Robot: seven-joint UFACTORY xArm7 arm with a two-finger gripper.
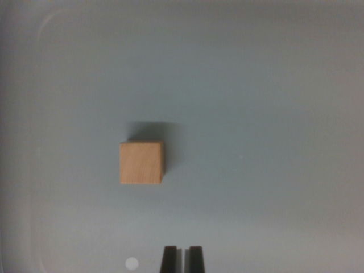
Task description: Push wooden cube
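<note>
**Cube on tray, gripper at lower edge**

The cube [141, 162] lies a little to the wrist view's left of centre, on a pale grey-blue surface. It is light wood with a faint grain, and its top face shows nearly square, with edges running roughly parallel to the picture's edges. A thin strip of its right side is also visible, darker than the top. A soft shadow falls above and to the wrist view's right of the cube, touching its upper and right edges.

The cube sits alone; nothing touches it.

The gripper [182, 259] enters from the bottom edge, slightly right of the cube's centre line. Only the tips of two dark fingers [169, 259] show. They stand side by side with a narrow light strip between them, so the jaws are nearly together and clamp nothing. The tips are well apart from the cube, with bare surface between them.

A small pale round spot [131, 263] lies on the surface just to the wrist view's left of the fingers, near the bottom edge.

The surface belongs to a tray [42, 34] with a faint raised rim. The rim curves at the upper left corner and runs down the left side. The picture is soft, so finer texture cannot be told.
</note>
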